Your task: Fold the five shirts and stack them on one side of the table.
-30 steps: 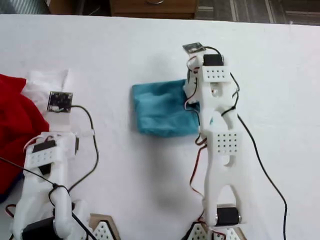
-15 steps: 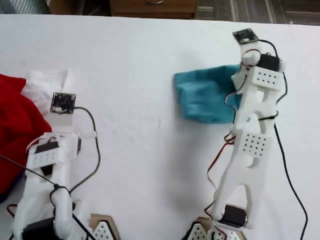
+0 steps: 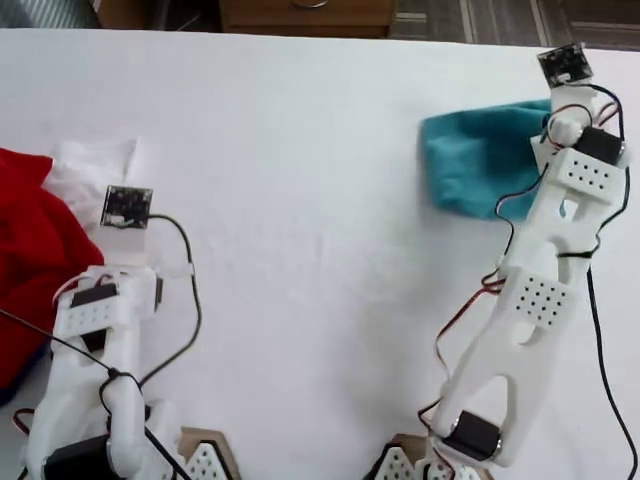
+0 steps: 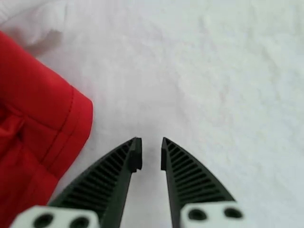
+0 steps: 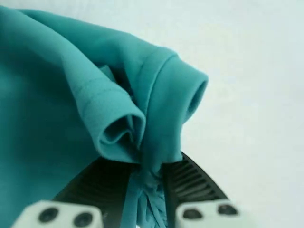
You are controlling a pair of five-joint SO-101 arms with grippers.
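Jaws of your right gripper (image 5: 149, 167) are clenched on a gathered fold of the teal shirt (image 5: 71, 95) (a rolled hem and a sleeve opening bulge just past the fingertips). From the high view, you can see the right arm (image 3: 535, 300) stretched away from its base toward the far right of the white table (image 3: 300, 120). The teal shirt is bunched there and spreads to the left of the wrist. I cannot tell you whether the cloth rests on the table or hangs just above it.

Your left gripper (image 4: 151, 154) hovers over bare tablecloth, jaws a little apart with nothing between them. Near it lies a crumpled red shirt (image 4: 33, 137) at the table's left edge. A white shirt (image 3: 95, 165) touches the red one on its far side. The left arm (image 3: 90, 330) sits drawn back near its base.
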